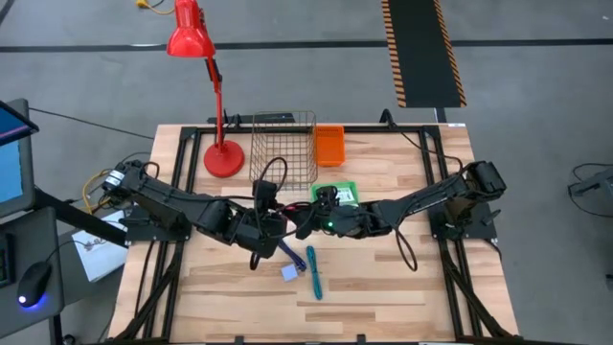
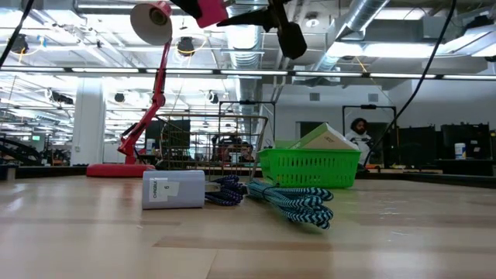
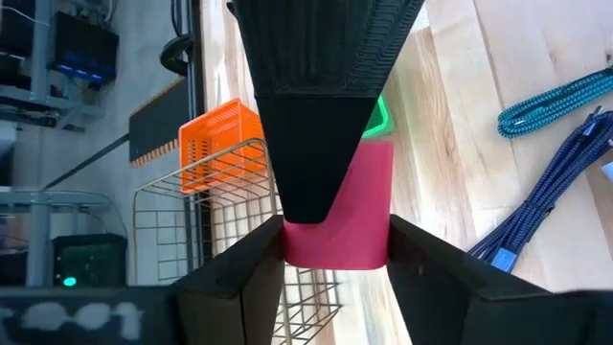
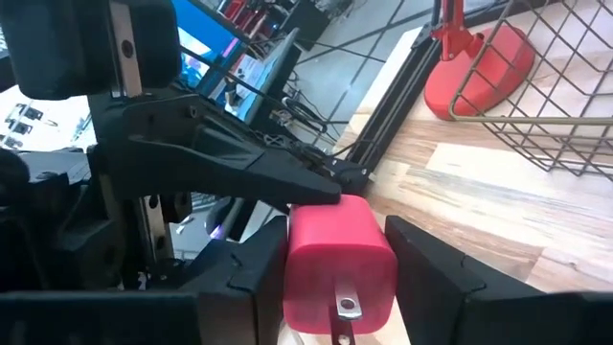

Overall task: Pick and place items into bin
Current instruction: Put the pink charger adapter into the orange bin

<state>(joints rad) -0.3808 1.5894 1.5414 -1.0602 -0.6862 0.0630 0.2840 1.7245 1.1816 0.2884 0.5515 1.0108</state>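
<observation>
Both grippers meet in mid-air above the table's middle, left gripper [image 1: 283, 228] and right gripper [image 1: 306, 222], each shut on the same pink cube [image 3: 345, 216], which has a metal prong [image 4: 343, 309]. In the low view the pink cube [image 2: 211, 9] sits high above the table. On the table below lie a teal braided cord [image 1: 313, 271], a dark blue cord [image 1: 291, 251] and a pale cube [image 1: 290, 273]. The green bin [image 1: 335, 195] stands just beyond them, with a white packet [image 2: 325, 138] leaning inside it. My left gripper pinches the pink cube's two opposite side faces [image 3: 369, 251] between its fingers [image 3: 251, 278]. The cube is lifted clear of the table. The right gripper's finger [image 3: 326, 105] covers the cube's far part. My right gripper pinches the pink cube [image 4: 335, 251] between its two fingers [image 4: 426, 273], on the two sides flanking the prong face. It comes level from the table's right. The cube is clear of the table, and the left gripper's finger [image 4: 230, 163] meets its far end.
A wire basket [image 1: 283, 144] and an orange bin [image 1: 329, 144] stand at the far edge, with a red lamp's base [image 1: 223, 158] to their left. Bare wood lies toward the near edge [image 1: 364, 297].
</observation>
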